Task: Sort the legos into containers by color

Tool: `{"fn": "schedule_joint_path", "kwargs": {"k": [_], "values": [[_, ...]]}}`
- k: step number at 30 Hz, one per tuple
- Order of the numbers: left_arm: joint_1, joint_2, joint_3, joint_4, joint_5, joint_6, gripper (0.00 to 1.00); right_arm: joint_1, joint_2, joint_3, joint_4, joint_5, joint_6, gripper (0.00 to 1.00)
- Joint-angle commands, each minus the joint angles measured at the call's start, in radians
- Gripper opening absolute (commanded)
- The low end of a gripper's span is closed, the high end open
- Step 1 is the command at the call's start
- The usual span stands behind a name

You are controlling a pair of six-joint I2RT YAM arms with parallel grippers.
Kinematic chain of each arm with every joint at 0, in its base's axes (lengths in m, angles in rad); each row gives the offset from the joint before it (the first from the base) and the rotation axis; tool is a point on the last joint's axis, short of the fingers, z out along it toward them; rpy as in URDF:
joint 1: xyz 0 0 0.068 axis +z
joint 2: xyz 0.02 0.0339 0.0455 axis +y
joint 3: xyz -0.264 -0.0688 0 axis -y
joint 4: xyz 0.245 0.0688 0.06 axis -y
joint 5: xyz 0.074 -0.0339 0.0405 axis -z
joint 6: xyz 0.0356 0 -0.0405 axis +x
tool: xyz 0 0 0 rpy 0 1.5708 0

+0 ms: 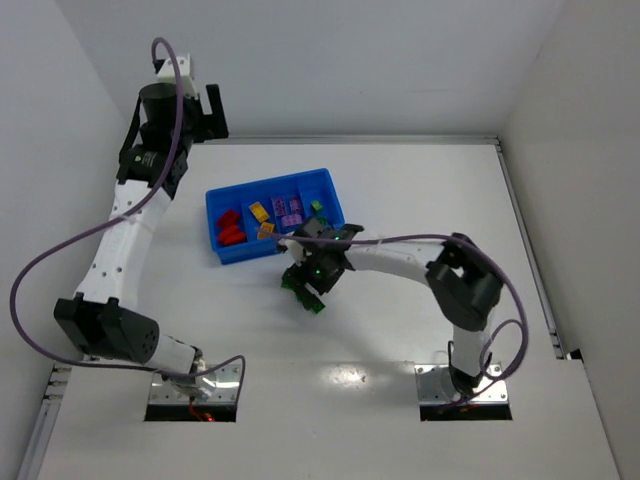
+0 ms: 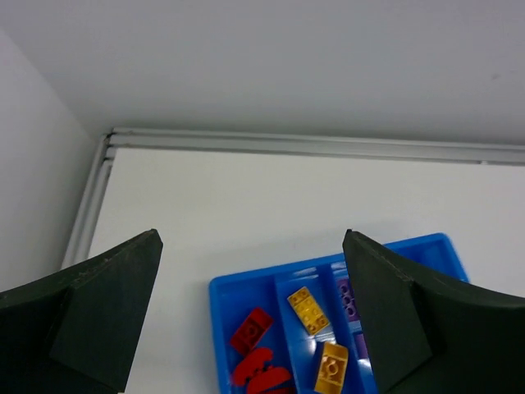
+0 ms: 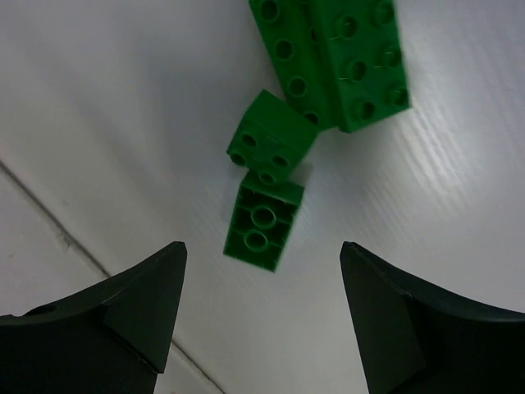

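Note:
The blue tray (image 1: 331, 196) sits in the back half of the table, a little left of centre. Its compartments hold red legos (image 1: 230, 230), yellow legos (image 1: 260, 212), purple legos (image 1: 290, 208) and a green lego (image 1: 317, 207). Four green legos lie on the table in the right wrist view: two large bricks (image 3: 336, 57), a small cube (image 3: 273, 137) and an upside-down brick (image 3: 262, 226). My right gripper (image 3: 261, 254) is open and empty, just short of the upside-down brick. It shows near the tray's front in the top view (image 1: 303, 288). My left gripper (image 2: 252, 238) is open and empty, high up on the left.
The white walls close off the table at the back and on both sides. A rail (image 2: 312, 144) runs along the back edge. The right arm's purple cable (image 1: 420, 240) arcs over the table to the right of the tray.

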Motion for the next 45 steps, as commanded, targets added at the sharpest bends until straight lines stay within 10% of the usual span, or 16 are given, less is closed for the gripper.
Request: {"fn": "schedule_joint_path", "kwargs": {"k": [1,17,25,36,45], "values": [[0.034,-0.036,-0.086,-0.022,-0.052,0.049,1.0,0.047,0.064,0.068,-0.01,0.079,0.102,0.77],[0.081,-0.098,-0.225,-0.033,-0.001,0.104,1.0,0.109,0.186,0.086,0.01,0.15,0.12,0.64],[0.112,-0.129,-0.266,-0.033,0.057,0.113,1.0,0.127,0.121,0.17,-0.082,0.186,0.1,0.0],[0.121,-0.138,-0.277,-0.159,0.425,0.168,1.0,-0.047,-0.068,0.354,0.03,0.362,-0.11,0.0],[0.112,-0.106,-0.31,-0.168,0.556,0.162,1.0,-0.258,0.243,0.723,-0.058,0.178,-0.132,0.07]]}}
